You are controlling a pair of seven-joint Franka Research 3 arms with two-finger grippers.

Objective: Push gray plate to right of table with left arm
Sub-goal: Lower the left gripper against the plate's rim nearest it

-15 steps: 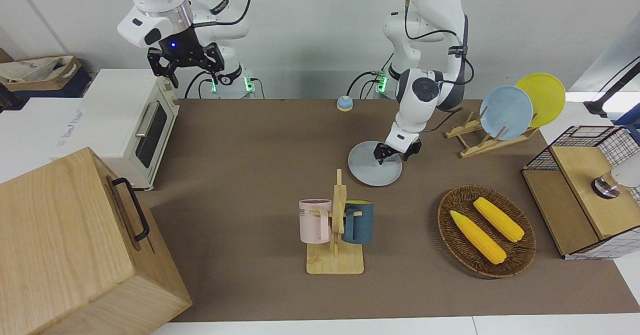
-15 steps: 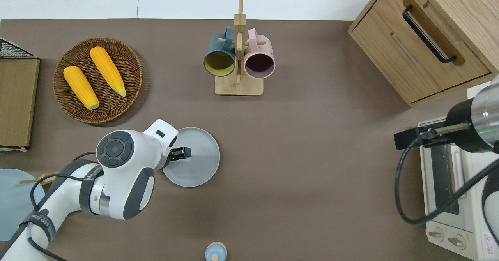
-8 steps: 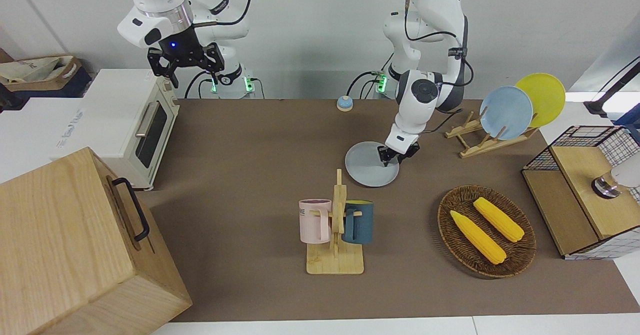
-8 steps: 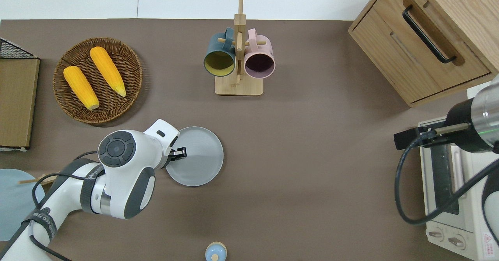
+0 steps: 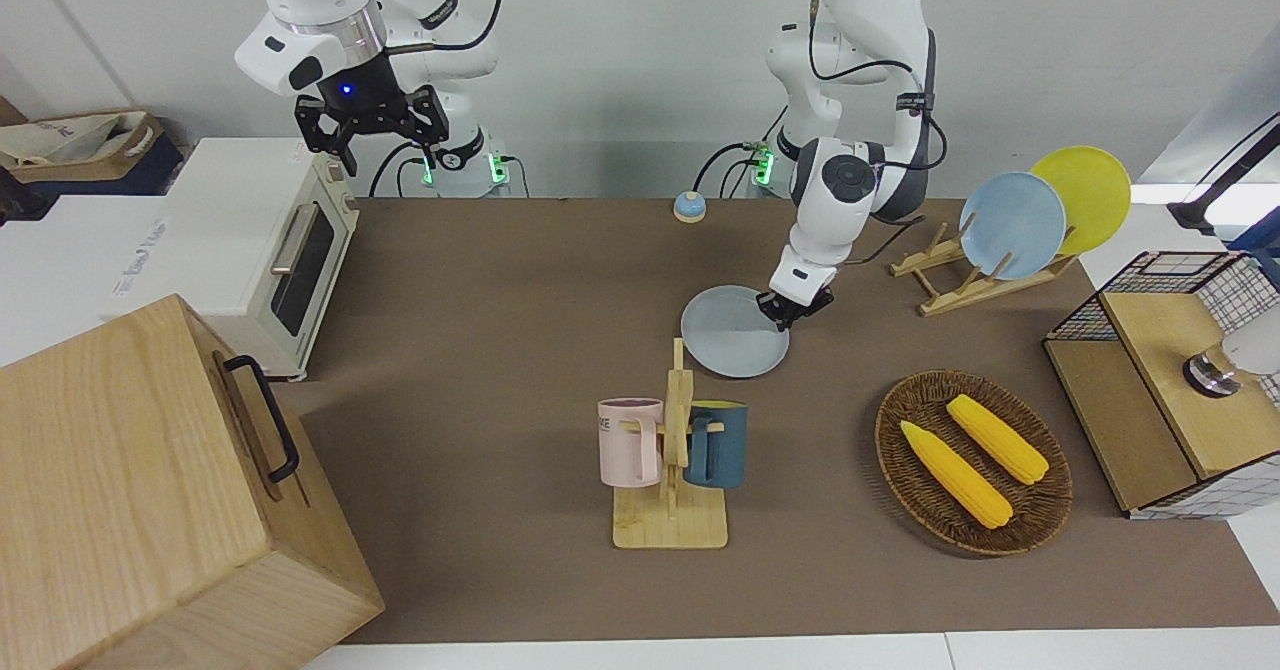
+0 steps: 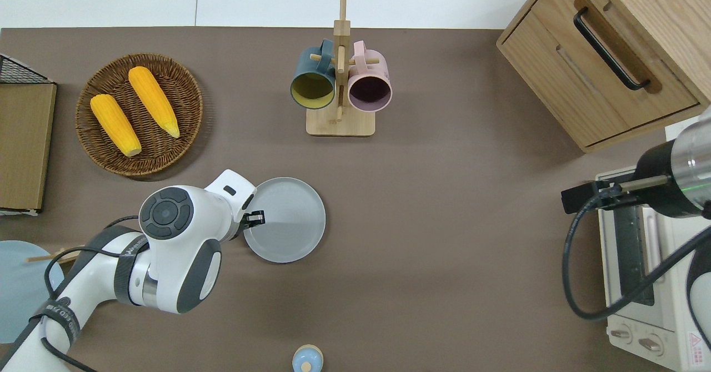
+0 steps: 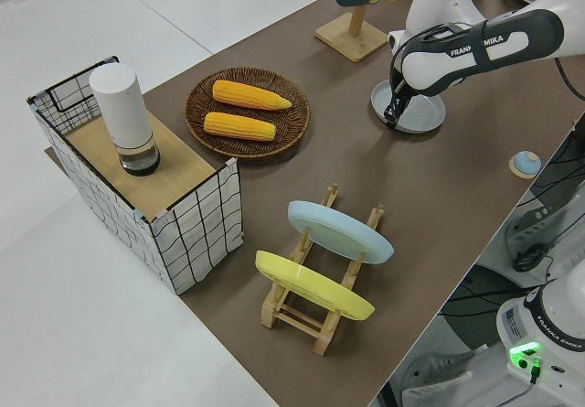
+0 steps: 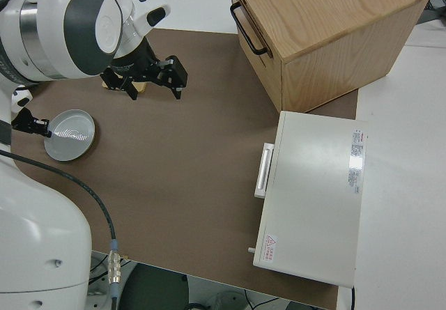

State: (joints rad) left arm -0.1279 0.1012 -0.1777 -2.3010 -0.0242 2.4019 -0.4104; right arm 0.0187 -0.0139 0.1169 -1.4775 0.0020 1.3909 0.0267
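Observation:
The gray plate [image 5: 735, 330] [image 6: 284, 219] lies flat on the brown table [image 5: 480, 280], nearer to the robots than the mug rack. My left gripper [image 5: 789, 312] [image 6: 256, 217] is shut on the plate's rim. Its tips are down at the rim, on the edge toward the left arm's end of the table. The plate [image 7: 409, 110] and the left gripper [image 7: 391, 120] also show in the left side view. The right arm is parked with its gripper [image 5: 372, 138] open.
A mug rack [image 6: 340, 89] with two mugs stands farther from the robots than the plate. A wicker basket [image 6: 189, 91] holds two corn cobs. A dish rack [image 5: 960, 285] holds a light blue and a yellow plate. A toaster oven [image 5: 260, 250], a wooden cabinet [image 5: 150, 490] and a small blue bell [image 5: 688, 207] are also here.
The plate has slid toward the right arm's end of the table. The left gripper's tips have gone from the plate's middle to its edge. The right arm has not moved.

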